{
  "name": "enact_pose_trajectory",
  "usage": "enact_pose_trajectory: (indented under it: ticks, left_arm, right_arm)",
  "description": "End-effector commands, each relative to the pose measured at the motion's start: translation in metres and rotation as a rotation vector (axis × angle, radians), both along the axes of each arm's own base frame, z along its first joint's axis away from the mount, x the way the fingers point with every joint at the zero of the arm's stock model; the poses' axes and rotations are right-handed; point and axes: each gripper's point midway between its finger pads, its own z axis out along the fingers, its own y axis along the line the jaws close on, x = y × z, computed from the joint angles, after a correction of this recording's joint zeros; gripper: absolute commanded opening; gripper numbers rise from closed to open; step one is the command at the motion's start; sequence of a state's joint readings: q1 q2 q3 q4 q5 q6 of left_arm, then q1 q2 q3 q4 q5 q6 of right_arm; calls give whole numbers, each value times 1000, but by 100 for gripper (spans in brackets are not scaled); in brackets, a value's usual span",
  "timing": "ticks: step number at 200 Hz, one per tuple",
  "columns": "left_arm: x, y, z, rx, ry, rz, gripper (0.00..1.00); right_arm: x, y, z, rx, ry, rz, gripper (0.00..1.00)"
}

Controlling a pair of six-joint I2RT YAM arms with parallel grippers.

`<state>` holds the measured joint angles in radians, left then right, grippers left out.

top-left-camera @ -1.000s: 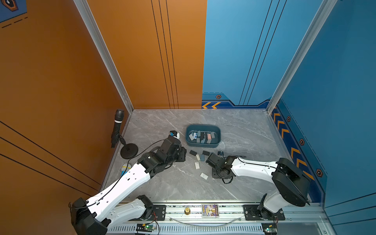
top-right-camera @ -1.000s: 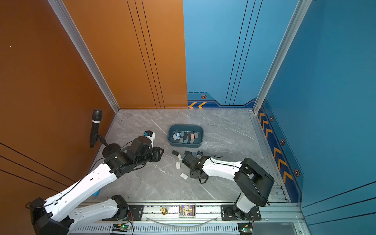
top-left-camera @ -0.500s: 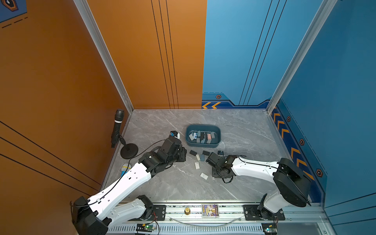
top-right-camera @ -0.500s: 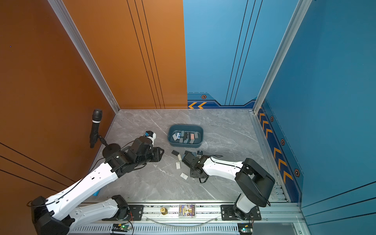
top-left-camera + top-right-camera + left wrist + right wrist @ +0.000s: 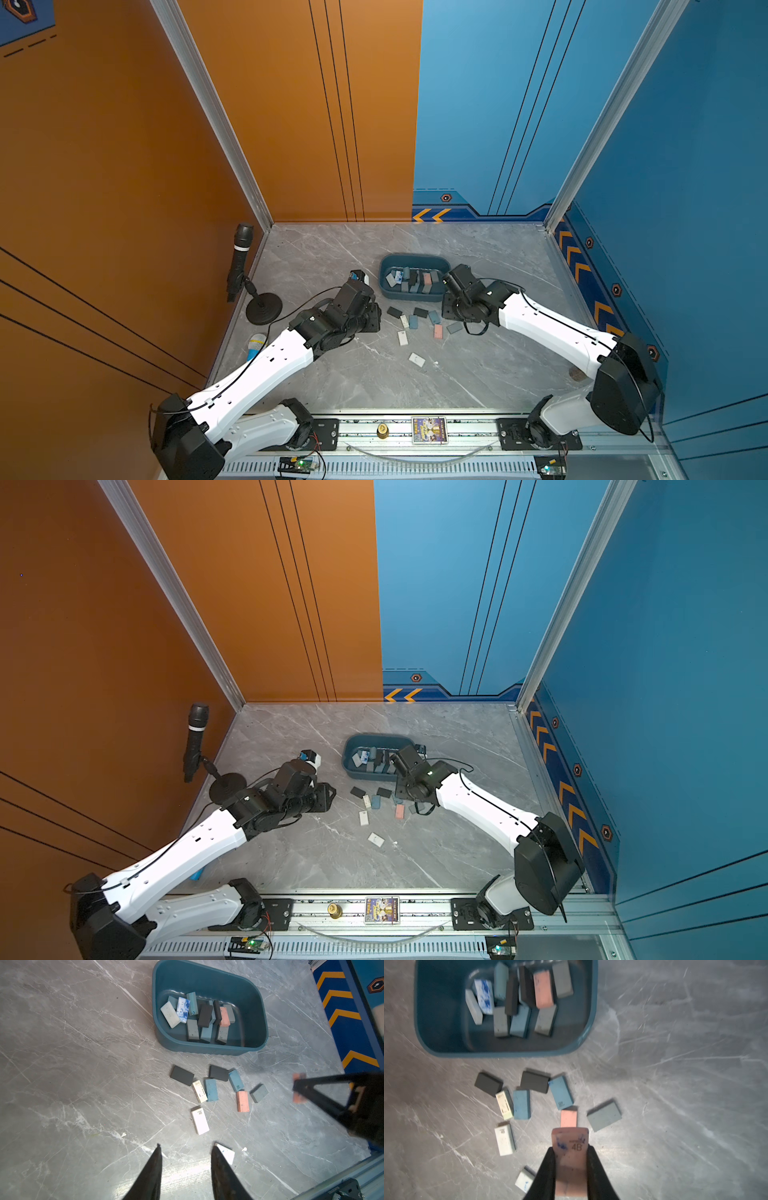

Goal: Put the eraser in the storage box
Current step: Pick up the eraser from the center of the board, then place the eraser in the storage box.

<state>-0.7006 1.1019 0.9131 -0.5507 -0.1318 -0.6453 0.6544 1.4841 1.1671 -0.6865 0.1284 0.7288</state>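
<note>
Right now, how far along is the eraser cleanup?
Done: about a dozen erasers lie in the storage box. In hand: the right gripper clamps a pink 4B eraser, not yet dropped in. Remaining: nine loose erasers on the table; the left gripper hangs open, empty.

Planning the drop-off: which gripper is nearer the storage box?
Right. The right gripper, shut on a pink eraser, is just in front of the storage box over the loose erasers; the left gripper, open, sits farther back.

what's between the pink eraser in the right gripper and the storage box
Nothing visible blocks it. Only loose erasers lie flat on the table between the held pink eraser, in the right gripper, and the storage box.
</note>
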Motion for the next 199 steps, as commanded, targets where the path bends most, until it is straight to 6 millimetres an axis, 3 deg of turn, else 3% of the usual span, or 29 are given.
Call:
enact_pose_trajectory:
  ticks: [1,36,91,140,147,151,158,199]
  left_arm:
    - [-4,7,-14,26,43,18,40]
    - [-6,6,-22,25,73,19,40]
    - [-4,1,-33,39,116,11,40]
    - [-5,-3,-41,45,148,-5,40]
    - [-5,-4,-43,46,155,-7,40]
    - [-5,-5,-43,45,155,-8,40]
    - [-5,-5,-45,46,162,-7,40]
    - [-4,-4,-47,50,168,2,40]
  right_arm:
    - [14,-5,6,-47,22,58,24]
    - [47,-4,14,-55,31,83,24]
    - [94,13,3,-39,64,114,24]
    - [127,24,-29,-39,126,122,23]
    - [137,28,-19,-27,97,120,23]
    - [140,28,-32,-35,122,118,23]
    - [143,28,-38,-39,132,114,23]
    - [158,28,-61,-56,164,99,23]
